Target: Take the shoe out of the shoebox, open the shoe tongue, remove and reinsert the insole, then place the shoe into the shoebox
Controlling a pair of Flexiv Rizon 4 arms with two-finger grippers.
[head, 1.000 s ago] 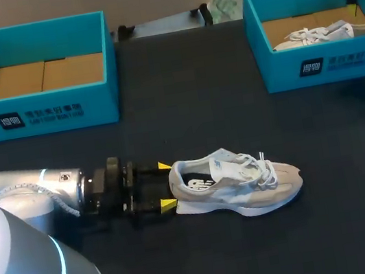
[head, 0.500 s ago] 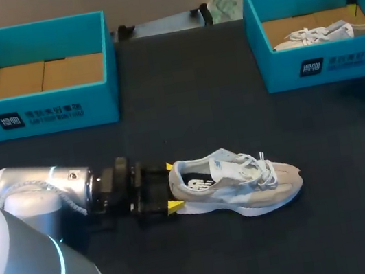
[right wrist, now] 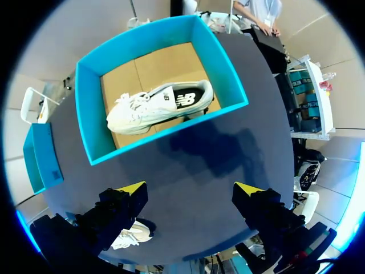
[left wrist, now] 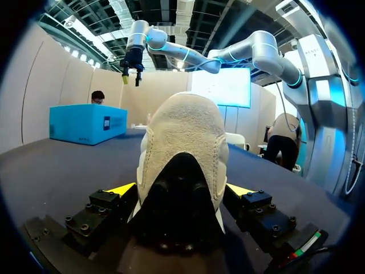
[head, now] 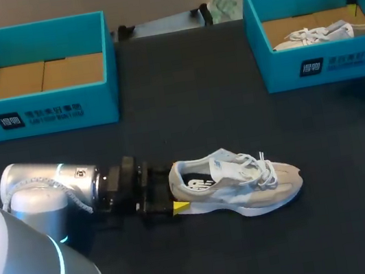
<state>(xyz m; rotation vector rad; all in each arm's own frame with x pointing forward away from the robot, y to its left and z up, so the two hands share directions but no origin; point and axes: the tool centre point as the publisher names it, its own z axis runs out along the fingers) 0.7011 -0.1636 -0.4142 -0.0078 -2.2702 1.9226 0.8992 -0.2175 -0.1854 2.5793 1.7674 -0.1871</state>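
A beige and white shoe (head: 239, 185) lies on its sole on the dark table, toe to the right. My left gripper (head: 175, 188) is at its heel, open, one yellow fingertip (head: 180, 207) showing by the near side. In the left wrist view the heel (left wrist: 183, 148) fills the space between the open fingers (left wrist: 123, 189), and I cannot tell if they touch it. My right gripper (right wrist: 190, 189) hangs open and empty high above the right shoebox (right wrist: 171, 138), which holds a second white shoe (right wrist: 159, 105). The left shoebox (head: 39, 107) holds only its cardboard floor.
The right shoebox (head: 324, 69) stands at the back right and the left one at the back left. A white plastic bag (head: 224, 2) lies at the table's far edge between them. Bare dark tabletop (head: 191, 101) lies between the boxes and the shoe.
My left gripper has slid right along the table until its fingers straddle the shoe's heel. The shoe and the right arm have stayed put.
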